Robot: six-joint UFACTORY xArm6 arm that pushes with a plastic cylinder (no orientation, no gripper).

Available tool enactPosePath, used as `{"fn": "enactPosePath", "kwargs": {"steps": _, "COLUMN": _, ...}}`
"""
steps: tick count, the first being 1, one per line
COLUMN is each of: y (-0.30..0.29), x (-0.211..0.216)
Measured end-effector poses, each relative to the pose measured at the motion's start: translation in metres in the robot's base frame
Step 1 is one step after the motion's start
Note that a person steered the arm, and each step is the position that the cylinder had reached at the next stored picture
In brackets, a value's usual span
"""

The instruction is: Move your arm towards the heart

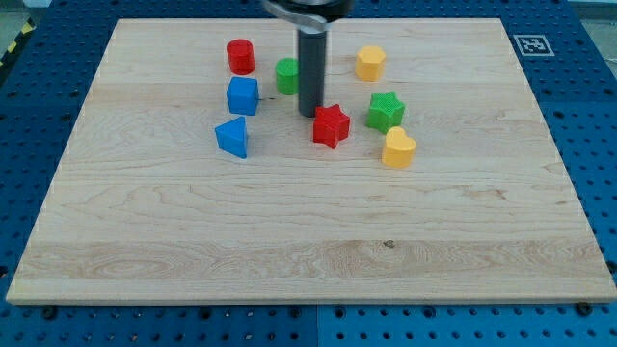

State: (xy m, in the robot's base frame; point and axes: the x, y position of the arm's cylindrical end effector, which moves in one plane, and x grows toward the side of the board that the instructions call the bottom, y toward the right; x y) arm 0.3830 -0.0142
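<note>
**Desk:** 8 blocks, is that your count?

**Me:** 8, all in the upper half of the wooden board (289,241). Upper left of the frame I have a red cylinder (240,56), with a blue cube (242,95) below it and a blue triangular block (232,137) below that. A green block (286,75), shape unclear because my rod covers part of it, sits just left of the rod.

**Desk:** Where is your tip?

**Me:** My tip (308,115) is down on the board near the top centre, just left of the red star (331,125), close to it; I cannot tell if they touch. The green block is just above and left of my tip.

**Desk:** And the heart?

**Me:** The yellow heart (398,148) lies right of centre in the upper half, below and just right of the green star (386,111), nearly touching it. The red star lies between my tip and the heart. A yellow hexagonal block (369,63) sits apart, above the green star.

**Desk:** Jaw state?

**Me:** No jaws on this arm, only the straight rod, so nothing is open, closed or gripped. A black and white marker (532,44) is at the board's upper right corner.
</note>
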Motion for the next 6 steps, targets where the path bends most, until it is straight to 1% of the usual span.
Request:
{"fn": "enactPosePath", "kwargs": {"steps": 1, "y": -0.005, "x": -0.001}}
{"fn": "enactPosePath", "kwargs": {"steps": 4, "y": -0.018, "x": -0.038}}
{"fn": "enactPosePath", "kwargs": {"steps": 5, "y": -0.018, "x": -0.043}}
{"fn": "enactPosePath", "kwargs": {"steps": 6, "y": -0.008, "x": -0.034}}
